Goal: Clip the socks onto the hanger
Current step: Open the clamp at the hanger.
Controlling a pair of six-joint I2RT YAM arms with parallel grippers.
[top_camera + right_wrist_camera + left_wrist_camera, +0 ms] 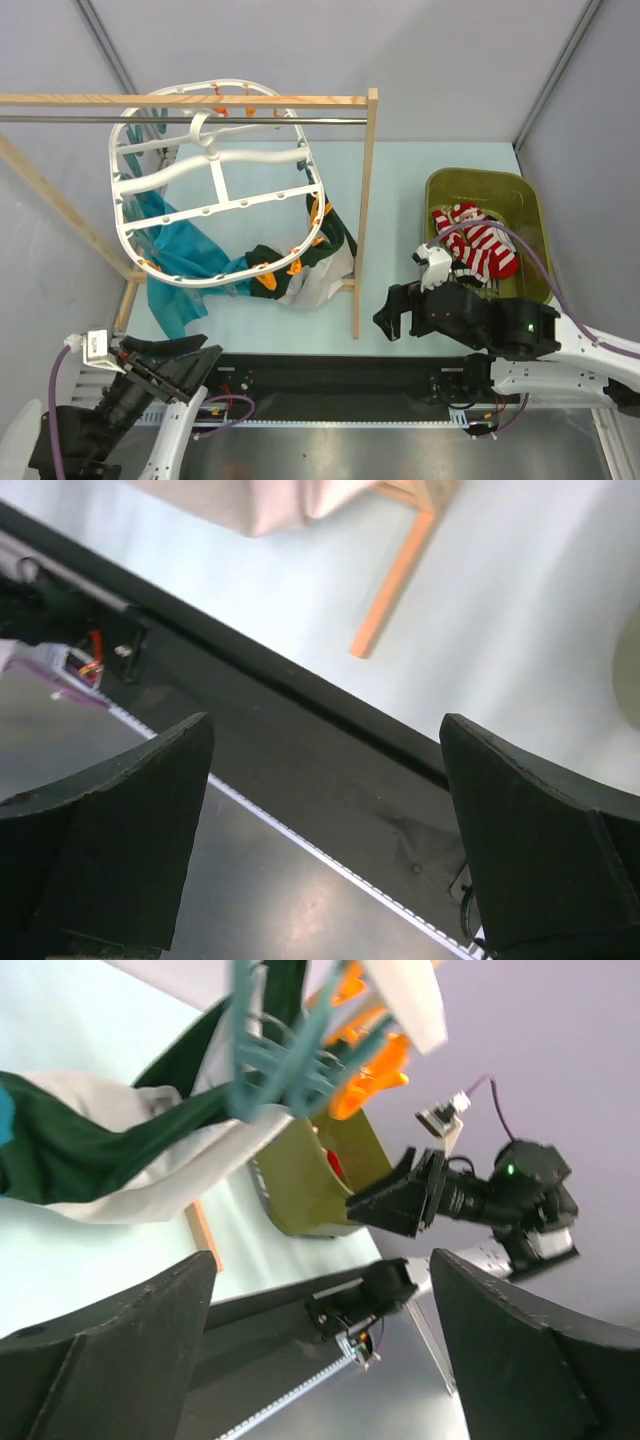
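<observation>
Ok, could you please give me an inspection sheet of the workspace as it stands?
Surface: pale table, no spills seen.
Job's things: socks heaped in the olive bin; hanger hooked on the wooden rack, no sock clipped to it.
Clutter: teal cloth and dark green-and-white garment hang off the hanger.
Grippers: left gripper and right gripper, fingers wide open, both empty.
Cables: purple cable arches over the bin.
Surroundings: grey walls.

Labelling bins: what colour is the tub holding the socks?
Olive green; the tub shows best in the top external view.
</observation>
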